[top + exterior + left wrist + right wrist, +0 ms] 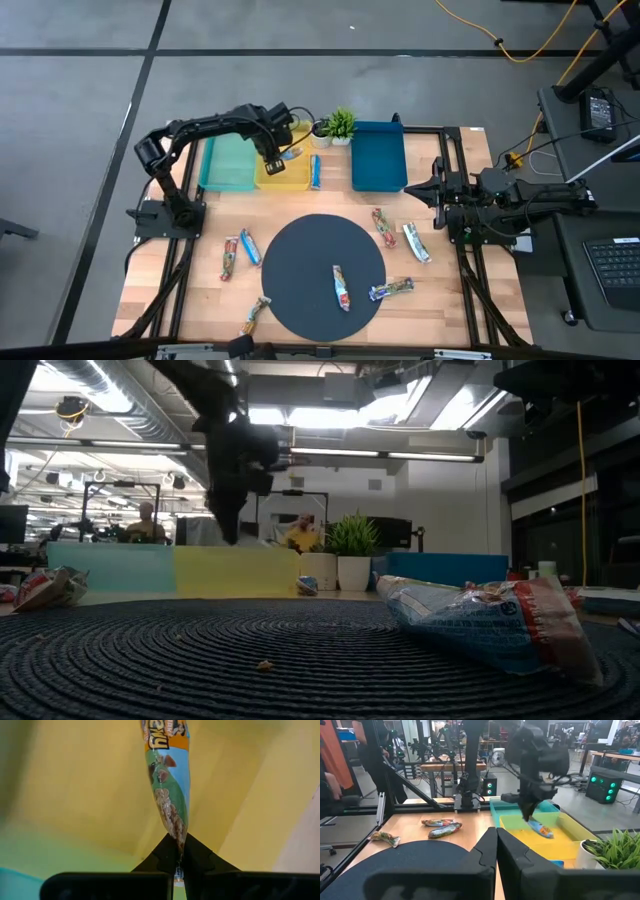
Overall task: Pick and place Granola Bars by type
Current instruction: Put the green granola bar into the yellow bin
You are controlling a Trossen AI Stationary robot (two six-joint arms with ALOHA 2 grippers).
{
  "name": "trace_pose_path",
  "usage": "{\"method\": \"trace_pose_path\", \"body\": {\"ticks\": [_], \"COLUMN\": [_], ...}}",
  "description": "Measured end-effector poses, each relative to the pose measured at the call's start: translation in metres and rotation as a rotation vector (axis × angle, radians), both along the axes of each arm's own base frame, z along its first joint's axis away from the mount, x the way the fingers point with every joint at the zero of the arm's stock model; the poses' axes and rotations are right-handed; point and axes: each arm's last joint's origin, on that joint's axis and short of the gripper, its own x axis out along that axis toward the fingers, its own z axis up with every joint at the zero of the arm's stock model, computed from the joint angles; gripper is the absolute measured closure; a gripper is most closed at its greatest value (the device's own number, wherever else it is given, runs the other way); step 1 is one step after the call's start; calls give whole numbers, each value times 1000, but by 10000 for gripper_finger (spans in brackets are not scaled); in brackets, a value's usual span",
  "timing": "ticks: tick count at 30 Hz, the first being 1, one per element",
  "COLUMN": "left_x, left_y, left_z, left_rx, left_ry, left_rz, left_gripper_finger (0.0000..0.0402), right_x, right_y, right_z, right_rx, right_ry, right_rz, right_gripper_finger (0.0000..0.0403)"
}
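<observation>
**Bar held over the yellow bin**

While the left gripper (pixel 272 158) hung over the yellow bin (pixel 283 178) in the high view, it pinched a blue bar (pixel 292 153) by one end. The right gripper (pixel 430 188) waited at the right edge of the table. Other bars lay loose: one on the round mat (pixel 342 286), one blue (pixel 315 171) between the yellow bin and the blue bin (pixel 379 155), more on the wood either side. A plant (pixel 341 124) stood behind.

From table height, the left arm (pixel 230 450) came down over the yellow bin (pixel 235 572); a bar (pixel 480 622) loomed on the mat (pixel 200 660) close by.

Past the left wrist, both fingers (pixel 167 851) were clamped on the wrapper's tip, the bar (pixel 171 785) hanging against the yellow floor (pixel 75 795). Only this view showed how thin that hold was.

From the right wrist, its fingers (pixel 487 851) sat together, and the held bar (pixel 540 829) hung just above the bin (pixel 565 840), a height the overhead view hid.

Such a small pinch on slick foil could slip early, or the bar might swing and land on the rim.
</observation>
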Motion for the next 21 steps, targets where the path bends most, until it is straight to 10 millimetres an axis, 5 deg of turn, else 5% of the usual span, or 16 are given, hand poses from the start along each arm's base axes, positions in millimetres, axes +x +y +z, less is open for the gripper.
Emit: {"method": "trace_pose_path", "body": {"ticks": [21], "left_x": [-10], "left_y": [-4], "left_z": [-42], "left_rx": [16], "left_ry": [-34], "left_rz": [83], "left_gripper_finger": [396], "right_x": [0], "right_y": [0], "right_z": [0], "right_rx": [0], "right_ry": [0], "right_rz": [0], "right_gripper_finger": [390]}}
